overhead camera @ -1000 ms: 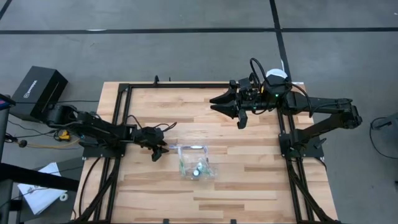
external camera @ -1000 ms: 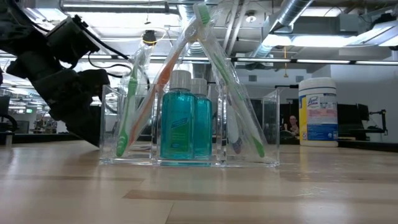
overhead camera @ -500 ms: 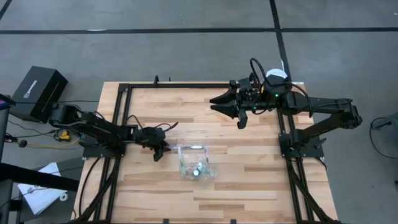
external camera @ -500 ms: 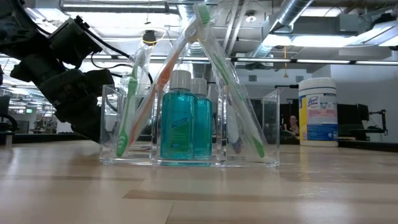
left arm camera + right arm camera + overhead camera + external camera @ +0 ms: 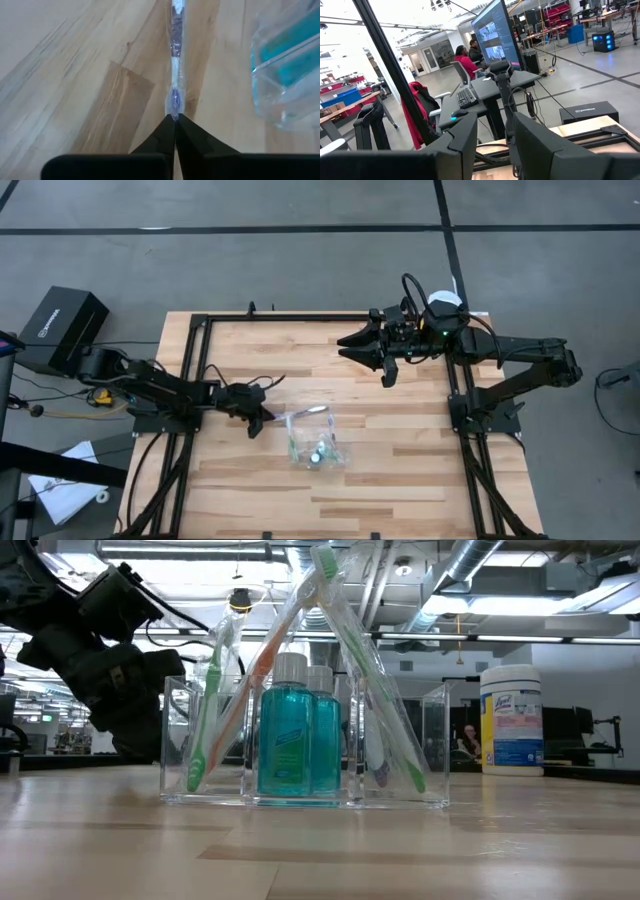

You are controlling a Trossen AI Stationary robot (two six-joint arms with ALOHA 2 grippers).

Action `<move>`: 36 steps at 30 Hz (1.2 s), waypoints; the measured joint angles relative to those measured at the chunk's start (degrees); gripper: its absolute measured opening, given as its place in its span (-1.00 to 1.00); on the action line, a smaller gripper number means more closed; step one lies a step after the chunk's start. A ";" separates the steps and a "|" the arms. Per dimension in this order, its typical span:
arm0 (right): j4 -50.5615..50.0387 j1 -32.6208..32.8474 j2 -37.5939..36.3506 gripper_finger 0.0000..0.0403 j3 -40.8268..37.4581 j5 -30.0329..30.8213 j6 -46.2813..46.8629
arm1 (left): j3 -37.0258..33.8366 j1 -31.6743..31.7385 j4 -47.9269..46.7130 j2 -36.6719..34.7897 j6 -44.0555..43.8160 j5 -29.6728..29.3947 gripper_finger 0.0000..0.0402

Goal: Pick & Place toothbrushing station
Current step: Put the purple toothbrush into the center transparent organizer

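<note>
The clear plastic compartmented container (image 5: 314, 440) stands near the middle of the pale wooden plank table (image 5: 400, 470), a little toward the near edge. In the low view it holds two small bottles of teal liquid with white caps (image 5: 297, 730) upright in its centre compartment, and several thin wrapped toothbrushes with green and orange accents (image 5: 345, 650) lean crosswise in it, their heads rising above the rim. The left gripper (image 5: 258, 418) lies low over the table just to the left of the container, its dark arm stretched in from the table's left edge. In the left wrist view its two black fingers (image 5: 159, 139) are pressed together on the end of a thin pale toothbrush in a clear wrapper (image 5: 176, 60), which reaches away from the tips along the wood, close beside the container's clear wall (image 5: 287, 70). The right gripper (image 5: 362, 348) waits raised over the far right part of the table, well apart from the container, its fingers (image 5: 465, 142) spread with a gap between them. A large white tub with a blue and yellow label (image 5: 511, 720) stands far off at the right in the low view, and people sit at desks in the room beyond (image 5: 466, 60)
</note>
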 joint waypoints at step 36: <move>0.04 0.00 0.00 -0.41 -0.02 0.07 -1.22 | 0.20 5.13 3.06 -38.67 -44.77 6.24 -1.00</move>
